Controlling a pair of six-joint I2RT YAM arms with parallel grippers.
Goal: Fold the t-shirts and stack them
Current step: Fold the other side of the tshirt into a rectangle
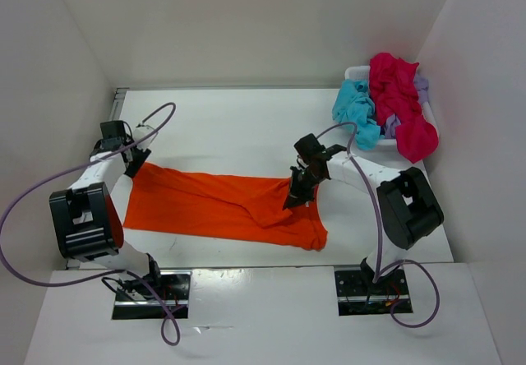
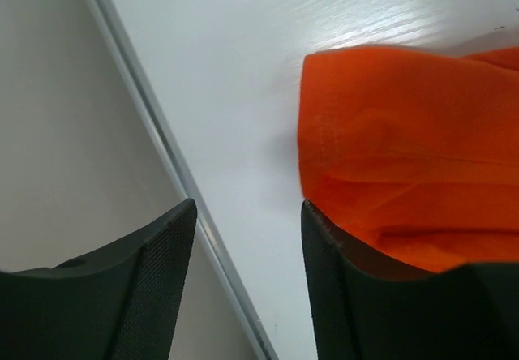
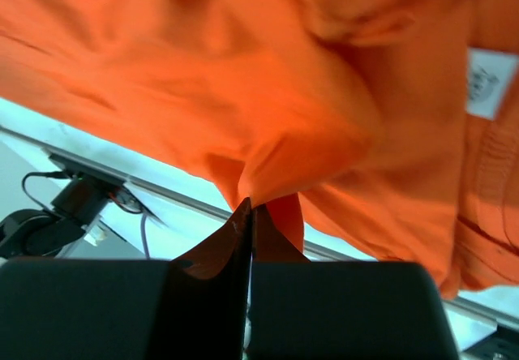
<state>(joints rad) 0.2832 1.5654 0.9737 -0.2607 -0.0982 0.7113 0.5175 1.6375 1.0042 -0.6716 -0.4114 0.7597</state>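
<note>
orange shirt [image 1: 222, 205] lies spread lengthwise across the near half of the table [image 1: 238, 118], wrinkled, its right end bunched. left gripper [image 2: 247, 214] sits at the shirt's far-left corner, jaws apart, bare table showing between them; the cloth edge lies just beside one finger, not pinched. right gripper [image 3: 247, 210] is pressed together on a small fold of orange cloth near the shirt's right end, fabric pulled up into a peak there. white basket [image 1: 355, 74] in far-right corner holds turquoise shirt [image 1: 357, 110], magenta shirt [image 1: 403, 106] and lavender shirt [image 1: 422, 90], heaped unfolded, spilling over its rim.
</note>
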